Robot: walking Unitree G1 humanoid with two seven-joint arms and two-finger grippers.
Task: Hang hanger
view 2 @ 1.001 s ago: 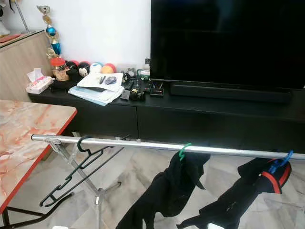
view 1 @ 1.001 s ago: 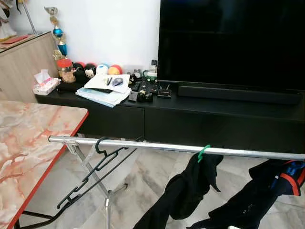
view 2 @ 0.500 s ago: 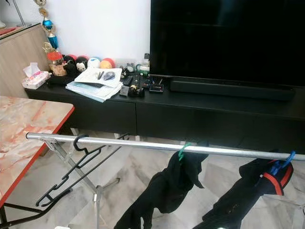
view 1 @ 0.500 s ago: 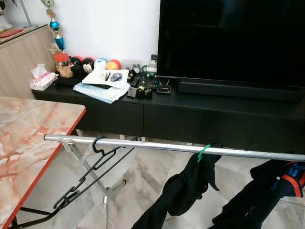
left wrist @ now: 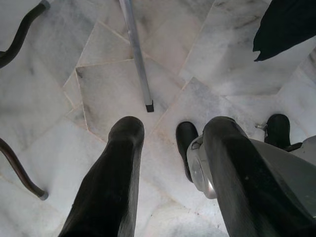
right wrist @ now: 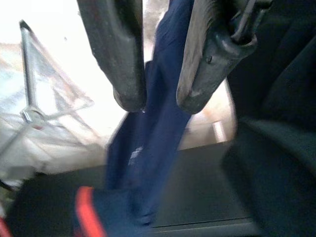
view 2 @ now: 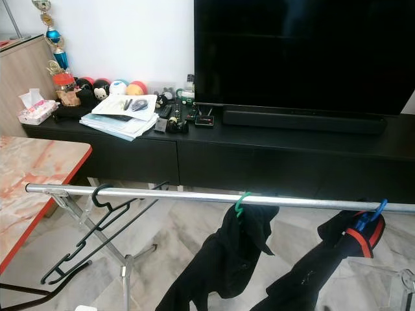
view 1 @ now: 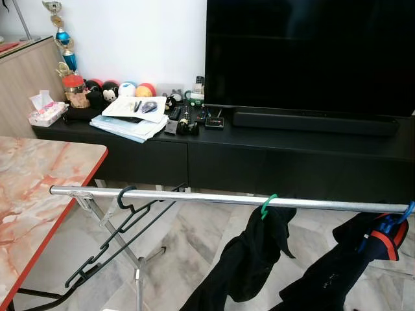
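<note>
Drying rack in front of a television cabinet, seen from the robot's head. A metal rail [view 1: 214, 199] runs left to right across the near scene. Three hangers sit on it: an empty black hanger [view 1: 117, 230] hooked near the rail's left end and tilted down to the left; a green-hooked hanger [view 1: 268, 205] near the middle carrying a dark garment [view 1: 249, 262]; and a blue-hooked hanger [view 1: 395, 220] at the right carrying a dark garment with a red band [view 1: 382, 236]. A marble-patterned table [view 1: 32, 201] stands at the left.

The left gripper [left wrist: 163, 133] points down at the tiled floor [left wrist: 113, 84], jaws apart and holding nothing. The right gripper [right wrist: 160, 101] has its jaws slightly apart, with blue cloth [right wrist: 148, 148] seen through the gap behind them; whether it grips anything cannot be told.

Judged step: the hangers already rest on the rail, so the hanging appears complete or nearly so. The next move probably calls for drawing the right arm clear without snagging the cloth.
</note>
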